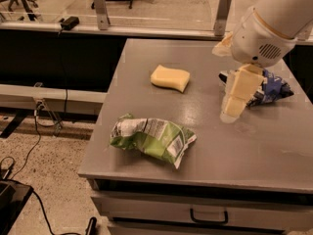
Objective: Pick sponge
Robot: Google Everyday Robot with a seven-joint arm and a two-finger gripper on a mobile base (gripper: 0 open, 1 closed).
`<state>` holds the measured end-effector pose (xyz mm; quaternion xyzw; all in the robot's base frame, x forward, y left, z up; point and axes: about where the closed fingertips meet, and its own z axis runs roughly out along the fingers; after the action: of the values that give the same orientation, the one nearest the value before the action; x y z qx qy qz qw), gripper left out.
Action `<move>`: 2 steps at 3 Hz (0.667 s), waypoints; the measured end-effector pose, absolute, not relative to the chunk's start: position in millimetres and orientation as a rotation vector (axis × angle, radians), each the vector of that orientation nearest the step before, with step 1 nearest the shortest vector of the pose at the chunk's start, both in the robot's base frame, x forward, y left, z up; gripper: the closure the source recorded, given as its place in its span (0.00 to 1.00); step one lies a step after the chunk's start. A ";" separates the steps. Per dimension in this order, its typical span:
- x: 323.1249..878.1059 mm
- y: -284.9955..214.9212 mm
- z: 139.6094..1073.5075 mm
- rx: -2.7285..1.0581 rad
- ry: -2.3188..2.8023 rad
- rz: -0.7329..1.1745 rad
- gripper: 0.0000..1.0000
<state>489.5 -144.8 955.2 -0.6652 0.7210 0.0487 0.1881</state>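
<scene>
Sponge [170,78] lying free on the table [244,155], gripper [234,107] hanging to its right

The sponge, a pale yellow foam block with rounded corners, lies flat on the grey table, toward the far middle of the top, and nothing touches it. The gripper hangs to its right, well apart from it. Its yellowish blocky end points down and slightly left above the tabletop, below the arm's white rounded housing [266,26]. It carries nothing that can be seen; whether it is spread or closed cannot be told from this angle.

Behind the gripper, partly hidden by it, a crumpled blue-and-white bag [275,89] rests near the table's right edge. A green-and-white chip bag [152,139] lies crumpled near the front left corner, well apart from the sponge. A dark drawer handle [209,216] shows under the tabletop at the front. Cables [34,146] trail over the speckled floor at the left.
</scene>
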 end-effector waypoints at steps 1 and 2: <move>516.4 -112.0 944.2 -1.910 1.968 0.221 0.00; 550.9 -90.3 929.6 -1.892 1.962 0.259 0.00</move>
<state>550.9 -90.3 929.6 -0.6770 0.7021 0.0927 0.2006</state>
